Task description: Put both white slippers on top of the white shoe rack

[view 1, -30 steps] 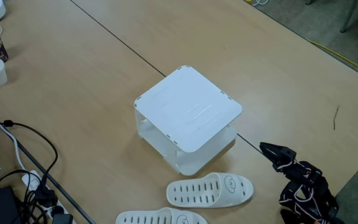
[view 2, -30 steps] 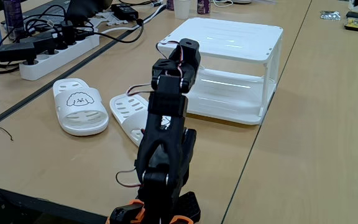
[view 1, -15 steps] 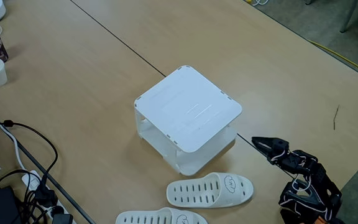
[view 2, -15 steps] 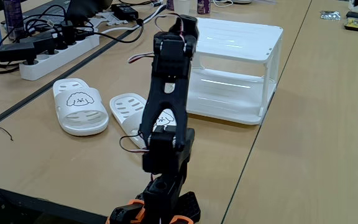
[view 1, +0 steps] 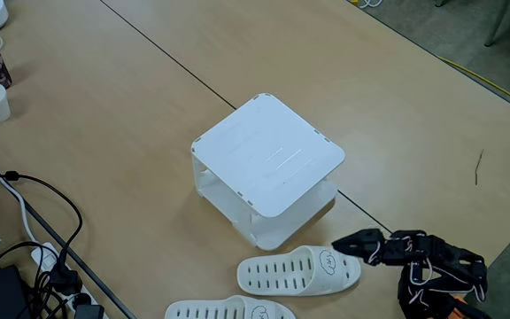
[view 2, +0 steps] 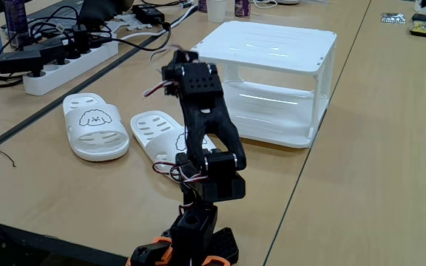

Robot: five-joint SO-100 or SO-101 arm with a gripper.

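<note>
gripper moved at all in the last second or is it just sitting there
Yes. In a fixed view the gripper has swung left and down the picture, from the bare table right of the shoe rack to the toe of the nearer slipper.

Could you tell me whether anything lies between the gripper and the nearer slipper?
Nothing does. In a fixed view from above, the gripper's tip overlaps the toe of the nearer slipper, with no gap showing between them.

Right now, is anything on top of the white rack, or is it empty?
Empty. The rack's flat top is bare in both fixed views; both slippers lie on the table beside it.
</note>
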